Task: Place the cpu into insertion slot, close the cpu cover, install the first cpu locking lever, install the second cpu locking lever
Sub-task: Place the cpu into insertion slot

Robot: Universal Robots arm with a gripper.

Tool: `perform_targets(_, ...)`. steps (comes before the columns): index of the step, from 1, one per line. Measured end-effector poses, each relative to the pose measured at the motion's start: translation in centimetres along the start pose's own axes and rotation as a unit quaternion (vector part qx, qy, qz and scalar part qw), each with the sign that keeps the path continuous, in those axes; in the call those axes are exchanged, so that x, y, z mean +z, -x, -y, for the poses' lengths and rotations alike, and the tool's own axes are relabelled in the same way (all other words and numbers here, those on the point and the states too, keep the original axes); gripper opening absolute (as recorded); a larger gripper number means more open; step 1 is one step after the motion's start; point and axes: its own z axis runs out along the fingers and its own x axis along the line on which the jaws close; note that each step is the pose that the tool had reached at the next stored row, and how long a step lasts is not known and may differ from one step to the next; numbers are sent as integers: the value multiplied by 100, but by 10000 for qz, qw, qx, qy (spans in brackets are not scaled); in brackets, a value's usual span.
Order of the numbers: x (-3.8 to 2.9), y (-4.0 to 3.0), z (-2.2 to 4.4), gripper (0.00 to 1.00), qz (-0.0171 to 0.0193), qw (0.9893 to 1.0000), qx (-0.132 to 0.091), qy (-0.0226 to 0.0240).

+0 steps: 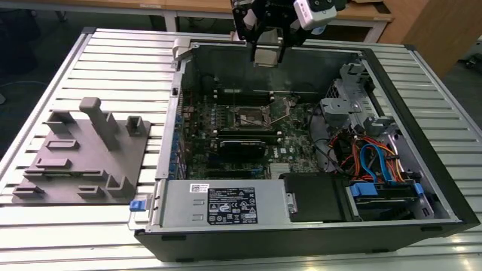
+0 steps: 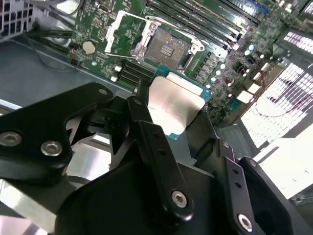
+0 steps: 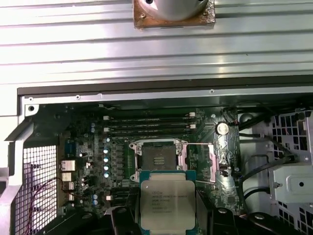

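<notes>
The gripper [image 1: 267, 49] is closed narrowly on the cpu [image 1: 265, 57], which sits clamped between its two black fingers [image 2: 156, 147] by opposite edges. The gripper and cpu are raised clear above the open computer case [image 1: 421, 186], over the far wall of the case. In both wrist views the cpu [image 2: 178, 103] [image 3: 166, 203] is a flat square part: a dull silver metal top with stepped corners, faint print on its face, and a thin green board edge showing around the metal. The insertion slot [image 1: 250, 117] lies below the gripper on the green motherboard [image 1: 200, 141], well apart from the held cpu. In the second wrist view the insertion slot [image 2: 168, 49] has a black rim and a dark centre with small bright pads, and nothing is seated in it. The cpu cover [image 2: 139, 18] stands swung open beside the slot, on the right side in the first wrist view, its large square window showing. In the first wrist view the slot [image 3: 157, 157] lies just beyond the cpu's leading edge, and the memory slots [image 3: 146, 122] lie beyond that.
</notes>
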Motion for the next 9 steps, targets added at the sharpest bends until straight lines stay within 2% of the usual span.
perform_targets(2,2,-3,0,54,11,9999,123,2)
perform_targets(9,3,-4,1,54,12,9999,126,3)
